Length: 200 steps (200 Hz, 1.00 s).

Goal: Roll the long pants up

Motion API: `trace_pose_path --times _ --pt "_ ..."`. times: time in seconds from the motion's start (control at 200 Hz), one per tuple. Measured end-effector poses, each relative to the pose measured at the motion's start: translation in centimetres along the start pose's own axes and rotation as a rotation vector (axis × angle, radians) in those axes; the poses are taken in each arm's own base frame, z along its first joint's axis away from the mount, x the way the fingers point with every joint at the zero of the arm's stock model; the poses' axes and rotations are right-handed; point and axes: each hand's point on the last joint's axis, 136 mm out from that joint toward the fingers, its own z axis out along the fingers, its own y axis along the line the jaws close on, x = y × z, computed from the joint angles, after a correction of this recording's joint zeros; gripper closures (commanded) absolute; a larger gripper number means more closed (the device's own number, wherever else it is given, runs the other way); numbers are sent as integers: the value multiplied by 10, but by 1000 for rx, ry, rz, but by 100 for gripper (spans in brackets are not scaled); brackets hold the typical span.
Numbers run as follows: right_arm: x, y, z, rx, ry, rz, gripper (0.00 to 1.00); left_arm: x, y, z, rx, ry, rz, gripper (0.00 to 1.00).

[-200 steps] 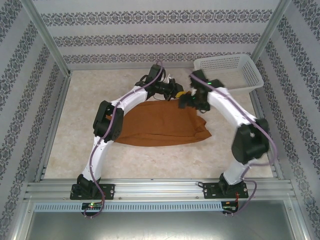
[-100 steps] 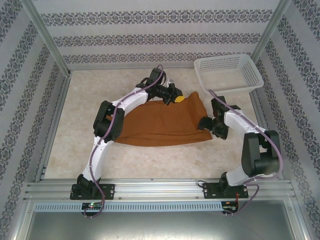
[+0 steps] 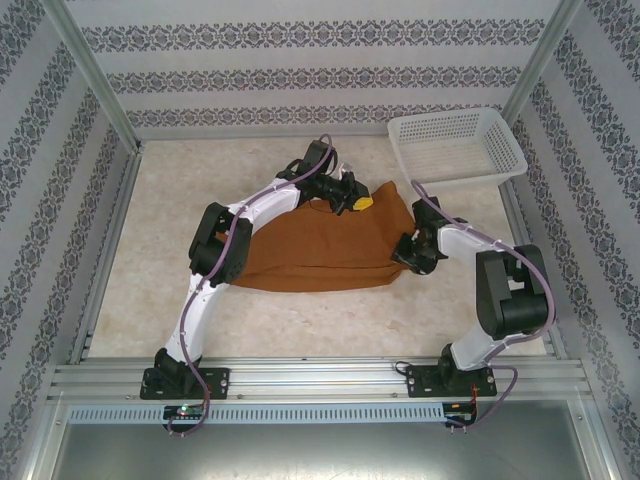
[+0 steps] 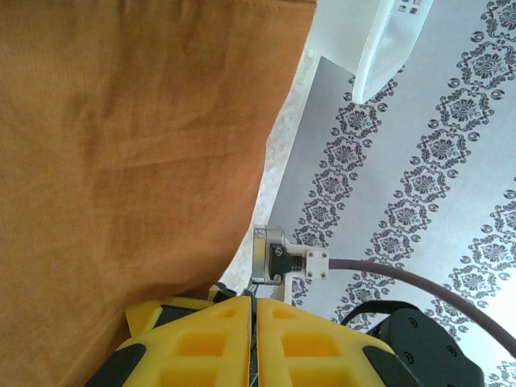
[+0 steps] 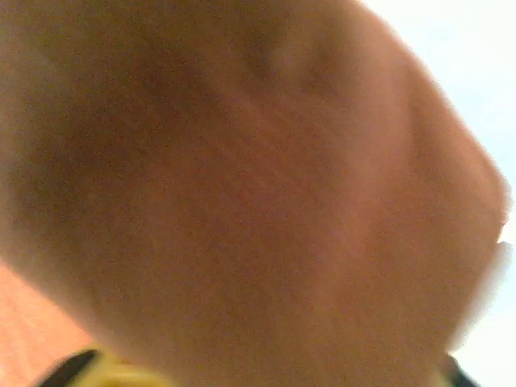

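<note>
Right gripper (image 3: pixel 409 256) swung from far edge to right end of long pants (image 3: pixel 320 248); cloth hides my jaws, cannot tell. Left gripper (image 3: pixel 356 201) pressed together, hovering empty over far edge. Rolling not begun.

Bright even light, soft shadows; right wrist view shows the long pants (image 5: pixel 242 201) badly blurred.

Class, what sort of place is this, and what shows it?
Probably a robot test cell: a metal frame, wallpapered walls, and two arms bolted to a table holding the long pants and a white mesh basket.
</note>
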Motion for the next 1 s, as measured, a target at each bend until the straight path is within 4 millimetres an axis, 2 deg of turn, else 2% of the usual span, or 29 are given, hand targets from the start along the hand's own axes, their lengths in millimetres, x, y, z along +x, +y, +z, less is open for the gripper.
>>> trace_pose_path --times 0.13,0.26,0.415,0.51,0.575,0.615,0.749,0.779,0.789,0.814,0.849,0.884,0.999 --pt "-10 9 -4 -9 -13 -22 100 0 0 0 0 0 1 89" --pt "-18 22 -27 20 -53 -96 100 0 0 0 0 0 1 89" --pt "-21 64 -76 37 -156 -264 100 0 0 0 0 0 0 90" --pt "-11 86 -92 76 -199 -378 100 0 1 0 -1 1 -1 90" --pt "-1 95 -91 126 -207 -453 100 1 5 1 -7 3 -8 90" --pt "7 97 -83 171 -193 -502 100 1 9 2 -13 4 -16 90" --pt "34 90 -39 352 -114 -643 100 2 21 3 -33 5 -37 89" --pt "38 87 -31 389 -101 -670 100 1 22 3 -35 1 -36 81" --pt "41 86 -28 403 -96 -681 100 1 22 3 -35 1 -36 76" --pt "44 84 -22 431 -89 -703 100 0 22 2 -36 -2 -31 57" --pt "48 82 -16 464 -82 -732 100 -2 22 1 -36 -8 -30 25" --pt "51 80 -12 491 -79 -756 100 -3 23 0 -40 -12 -31 2" --pt "53 77 -8 537 -83 -796 100 -7 26 -7 -55 -18 -24 0"
